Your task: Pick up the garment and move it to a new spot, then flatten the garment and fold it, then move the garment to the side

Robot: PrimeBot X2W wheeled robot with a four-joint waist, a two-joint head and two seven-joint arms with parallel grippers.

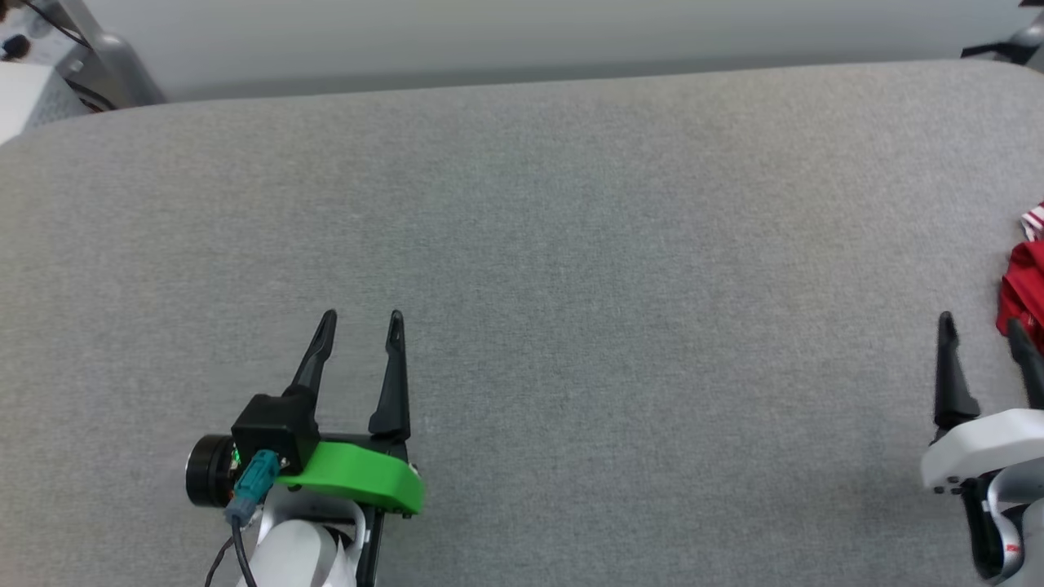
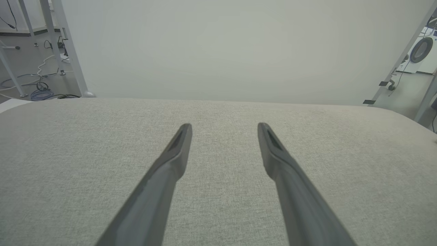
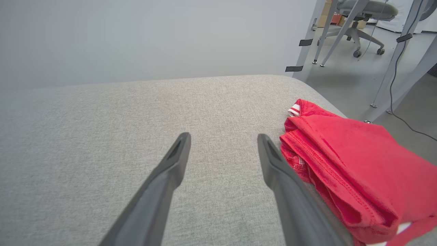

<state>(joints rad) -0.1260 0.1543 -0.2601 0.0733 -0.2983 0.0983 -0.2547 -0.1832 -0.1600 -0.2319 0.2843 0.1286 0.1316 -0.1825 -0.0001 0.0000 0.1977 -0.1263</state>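
The garment is a red shirt with red-and-white striped trim, lying folded in a thick bundle near the right edge of the grey padded table. In the head view just a sliver of the garment shows at the far right. My right gripper is open and empty, its right finger just left of the bundle. In the head view the right gripper sits at the lower right. My left gripper is open and empty over bare cloth at the lower left, also seen as the left gripper in its wrist view.
The table surface is bare grey fabric with rounded far corners. Beyond its right edge stand metal frame legs and an office chair. More frame legs and cables lie off the far left corner.
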